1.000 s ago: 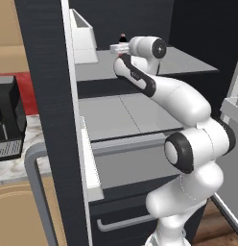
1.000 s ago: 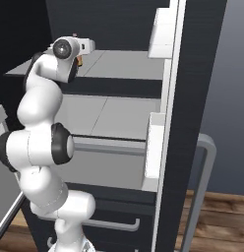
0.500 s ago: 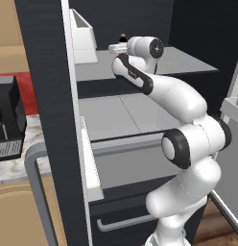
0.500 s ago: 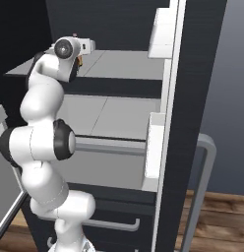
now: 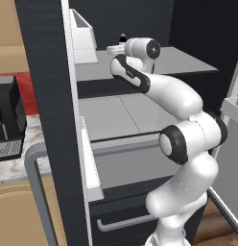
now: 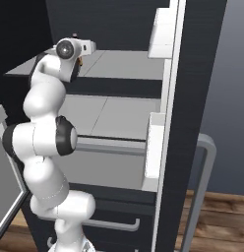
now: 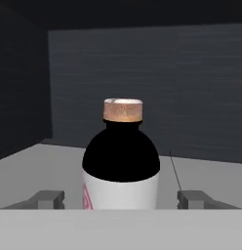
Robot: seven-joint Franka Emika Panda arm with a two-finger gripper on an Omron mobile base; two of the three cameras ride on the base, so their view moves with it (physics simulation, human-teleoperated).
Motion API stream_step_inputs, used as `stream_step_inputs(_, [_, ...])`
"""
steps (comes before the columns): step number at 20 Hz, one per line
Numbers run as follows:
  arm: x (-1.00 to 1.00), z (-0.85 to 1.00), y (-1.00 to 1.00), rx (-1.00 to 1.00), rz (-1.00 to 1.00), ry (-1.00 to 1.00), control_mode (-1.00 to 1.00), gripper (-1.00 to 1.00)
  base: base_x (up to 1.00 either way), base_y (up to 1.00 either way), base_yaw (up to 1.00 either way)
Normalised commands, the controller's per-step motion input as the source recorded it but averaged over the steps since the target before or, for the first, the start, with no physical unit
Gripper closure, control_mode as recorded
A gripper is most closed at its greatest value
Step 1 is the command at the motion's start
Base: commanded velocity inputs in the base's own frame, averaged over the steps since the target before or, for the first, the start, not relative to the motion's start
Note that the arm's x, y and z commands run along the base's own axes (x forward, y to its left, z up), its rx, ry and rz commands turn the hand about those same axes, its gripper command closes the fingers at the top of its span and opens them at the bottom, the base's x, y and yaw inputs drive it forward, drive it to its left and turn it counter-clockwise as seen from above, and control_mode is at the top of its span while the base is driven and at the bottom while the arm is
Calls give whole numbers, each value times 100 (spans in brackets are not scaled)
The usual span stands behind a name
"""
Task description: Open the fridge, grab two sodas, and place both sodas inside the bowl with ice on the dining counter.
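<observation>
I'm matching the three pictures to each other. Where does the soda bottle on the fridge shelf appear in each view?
Left base view: the bottle peeks up top centre, just behind the robot's wrist.
Right base view: a sliver of the bottle shows upper left, beside the wrist.
Hand view: the bottle stands centre, between the gripper fingertips.
Shared landmark: the grey upper shelf it stands on.

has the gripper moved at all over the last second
Yes, slightly. In the left base view the gripper sits a little closer to the white door bin, around the bottle.
</observation>
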Motion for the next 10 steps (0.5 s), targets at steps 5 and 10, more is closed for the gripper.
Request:
stream_step_inputs(5, [14,-9,0,0,0,0,-100,100,0,0,0])
stream_step_inputs(10, [2,-4,0,-1,0,1,-100,100,0,0,0])
